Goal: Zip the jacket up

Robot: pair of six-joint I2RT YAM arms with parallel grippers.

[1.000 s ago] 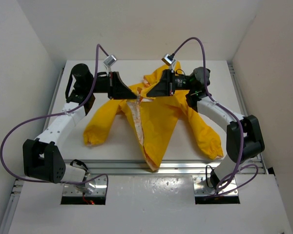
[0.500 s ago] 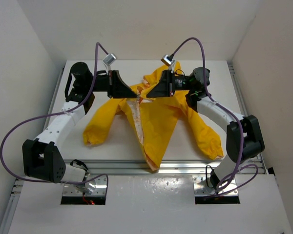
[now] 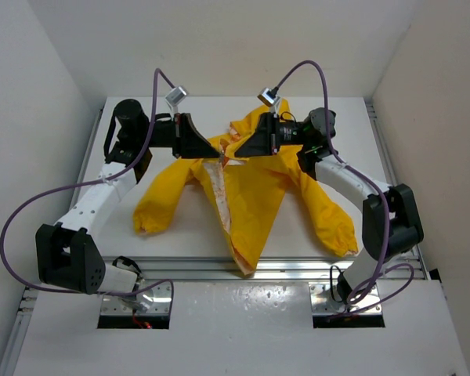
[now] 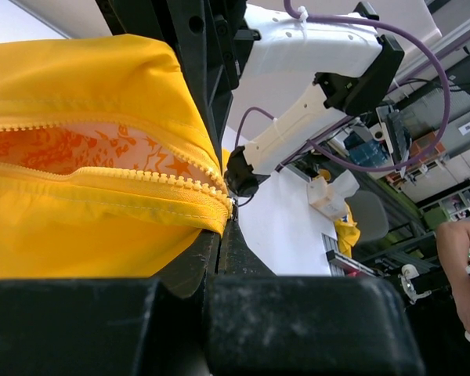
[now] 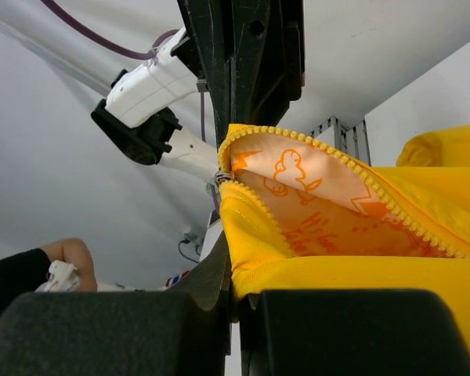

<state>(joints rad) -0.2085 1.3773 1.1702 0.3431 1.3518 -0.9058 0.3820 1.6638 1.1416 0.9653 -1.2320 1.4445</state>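
The yellow jacket lies spread on the white table, its front open and a strip of patterned lining showing along the zipper. Both grippers meet tip to tip at the jacket's far end. My left gripper is shut, pinching the yellow edge by the zipper teeth; in its wrist view the jaws press together under the fabric. My right gripper is shut on the opposite yellow edge, with the metal zipper slider just above its fingertips.
One sleeve reaches the near left and the other sleeve the near right. An aluminium rail runs along the table's near edge. Walls enclose left, right and back. A person's arm shows beyond the table.
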